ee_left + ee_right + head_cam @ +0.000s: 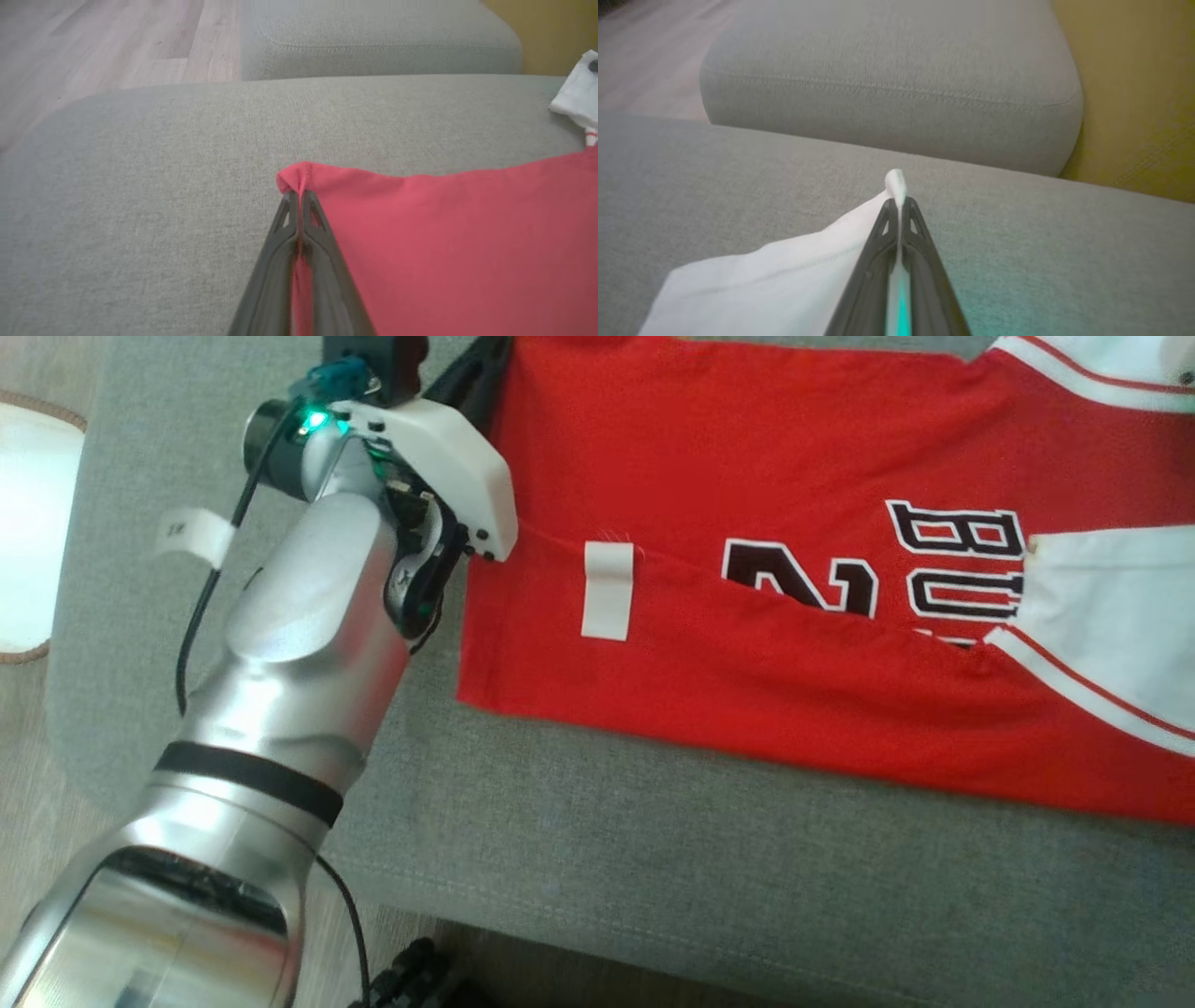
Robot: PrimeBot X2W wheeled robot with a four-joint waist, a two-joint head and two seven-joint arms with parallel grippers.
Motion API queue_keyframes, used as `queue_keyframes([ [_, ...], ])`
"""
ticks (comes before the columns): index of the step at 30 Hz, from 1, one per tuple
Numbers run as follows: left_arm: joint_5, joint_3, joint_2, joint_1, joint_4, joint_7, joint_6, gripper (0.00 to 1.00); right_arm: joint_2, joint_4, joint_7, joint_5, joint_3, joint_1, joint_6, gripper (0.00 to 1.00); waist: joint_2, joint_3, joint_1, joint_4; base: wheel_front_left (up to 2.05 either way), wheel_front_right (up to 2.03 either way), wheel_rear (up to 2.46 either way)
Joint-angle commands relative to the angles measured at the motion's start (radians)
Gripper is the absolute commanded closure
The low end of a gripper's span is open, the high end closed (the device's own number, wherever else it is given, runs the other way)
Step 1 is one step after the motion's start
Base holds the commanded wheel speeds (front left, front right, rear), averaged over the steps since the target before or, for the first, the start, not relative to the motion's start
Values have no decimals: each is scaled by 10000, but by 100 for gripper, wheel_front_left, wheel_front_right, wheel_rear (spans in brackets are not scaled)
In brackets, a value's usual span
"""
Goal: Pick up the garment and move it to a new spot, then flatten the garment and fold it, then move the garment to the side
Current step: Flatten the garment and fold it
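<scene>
With the jersey [747, 448] stretched lengthwise between them and its held edge lifted above the cushion [653, 859], the left gripper [299, 195] pinches its red hem corner and the right gripper [900, 201] its white corner.

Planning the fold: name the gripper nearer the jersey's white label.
Left. The left gripper pinches the red hem corner at the white label's end; the right gripper pinches white fabric at the jersey's opposite end.

Soft, even light; blown-out glare at head view's left edge; wrist views slightly blurred.
</scene>
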Motion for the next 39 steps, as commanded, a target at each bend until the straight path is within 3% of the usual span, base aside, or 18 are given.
queue_keyframes([
  [1, 8, 332, 450, -463, -212, -186, 139, 100, 2, -313, -417, -99, -96, -245, 65, 100, 0, -92, -1, -96, 0, 0, 0],
  [9, -162, 732, 813, -344, 64, -885, 555, 100, 203, -104, -2059, -48, -752, -120, 65, 100, 0, -455, -1, -714, 0, 0, 0],
  [14, -353, 893, 985, 209, 496, -1091, 618, 100, 645, -266, -2749, 658, -602, 804, 65, 100, 0, -1018, -1, -1301, 0, 0, 0],
  [19, -475, 1030, 1217, 960, 855, -1281, 682, 100, 939, -1266, -3077, 1950, 19, 2328, 65, 100, 0, -1678, -1, -1904, 0, 0, 0],
  [31, -789, 1365, 1355, 2935, 1183, -1424, 836, 100, 478, -5055, -2363, 5075, 1586, 6438, 65, 100, 0, -2687, -1, -2679, 0, 0, 0],
  [39, -610, 1464, 1145, 3901, 888, -1435, 1047, 100, 381, -6102, -1684, 5679, 1380, 8287, 65, 100, 0, -3087, -1, -2603, 0, 0, 0],
])
